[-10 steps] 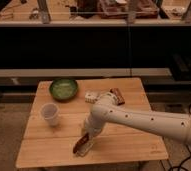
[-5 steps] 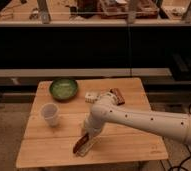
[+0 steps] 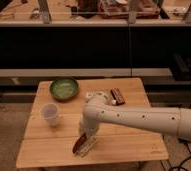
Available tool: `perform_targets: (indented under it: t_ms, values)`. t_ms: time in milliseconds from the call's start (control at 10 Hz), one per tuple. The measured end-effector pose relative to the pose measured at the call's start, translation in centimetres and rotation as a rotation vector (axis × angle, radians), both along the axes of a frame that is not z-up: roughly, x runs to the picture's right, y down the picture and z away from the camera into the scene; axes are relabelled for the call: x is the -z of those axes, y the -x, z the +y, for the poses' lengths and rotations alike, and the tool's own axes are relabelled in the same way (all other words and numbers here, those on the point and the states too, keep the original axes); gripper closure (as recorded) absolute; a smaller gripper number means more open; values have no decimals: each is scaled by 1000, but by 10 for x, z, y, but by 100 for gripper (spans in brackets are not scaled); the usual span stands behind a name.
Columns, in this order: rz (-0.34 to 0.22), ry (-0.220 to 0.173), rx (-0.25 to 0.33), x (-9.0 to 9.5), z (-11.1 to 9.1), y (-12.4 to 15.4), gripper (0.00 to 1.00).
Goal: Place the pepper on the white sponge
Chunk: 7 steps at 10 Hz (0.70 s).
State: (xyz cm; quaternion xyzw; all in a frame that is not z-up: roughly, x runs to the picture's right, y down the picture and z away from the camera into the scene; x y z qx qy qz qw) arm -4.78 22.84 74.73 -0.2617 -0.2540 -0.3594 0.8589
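Note:
A dark red pepper (image 3: 79,142) lies on top of a white sponge (image 3: 89,145) near the front of the wooden table (image 3: 129,145). My gripper (image 3: 85,133) is at the end of the white arm (image 3: 139,117) that reaches in from the right. It hangs directly over the pepper and sponge, and touches or nearly touches the pepper's upper end.
A green bowl (image 3: 64,88) stands at the back left of the table. A white cup (image 3: 50,114) stands at the left. A white packet (image 3: 95,95) and a brown snack bar (image 3: 117,96) lie at the back middle. Dark shelving runs behind the table.

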Motion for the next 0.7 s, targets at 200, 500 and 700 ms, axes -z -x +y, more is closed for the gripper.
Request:
perform_targets:
  t_ms: [200, 500, 700]
  values:
    - [18, 4, -29, 0, -3, -10, 20]
    - [23, 31, -94, 0, -8, -23, 20]
    - [10, 50, -115, -1, -10, -26, 20]
